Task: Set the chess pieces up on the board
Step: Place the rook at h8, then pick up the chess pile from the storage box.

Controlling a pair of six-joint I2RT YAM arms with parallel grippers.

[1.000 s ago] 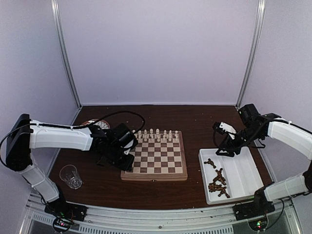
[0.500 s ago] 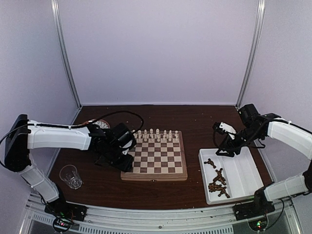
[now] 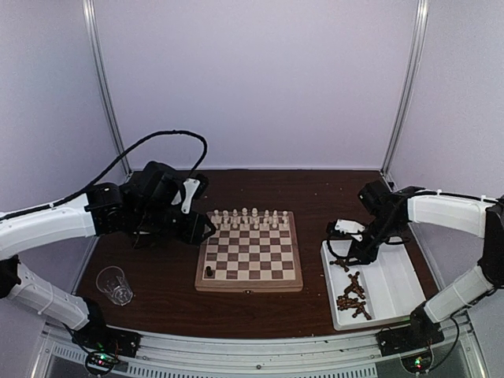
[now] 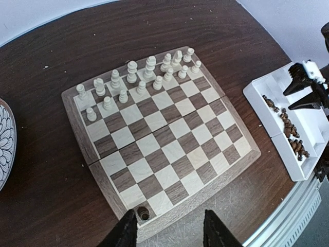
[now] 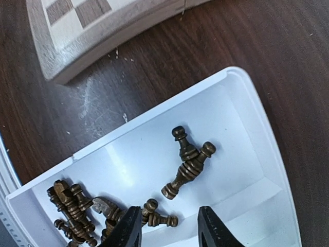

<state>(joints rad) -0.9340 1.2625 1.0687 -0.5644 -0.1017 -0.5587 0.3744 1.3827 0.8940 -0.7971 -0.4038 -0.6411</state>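
Observation:
The board lies mid-table, and cream-white chess pieces fill its two far rows. A single dark piece stands on the near-left corner square, and it also shows in the left wrist view. My left gripper hovers open above the board's left edge, with nothing between its jaws. Several dark chess pieces lie in the white tray. Low over the tray's far-left compartment, my right gripper stands open, and one small dark piece lies close to its left finger.
A clear glass cup stands near the front left. A patterned plate sits left of the board. A black cable loops above the left arm. The tray lies right of the board.
My left gripper opened, left the dark piece on the near-left corner square, then rose. The right gripper dropped toward the tray and its jaws narrowed somewhat.

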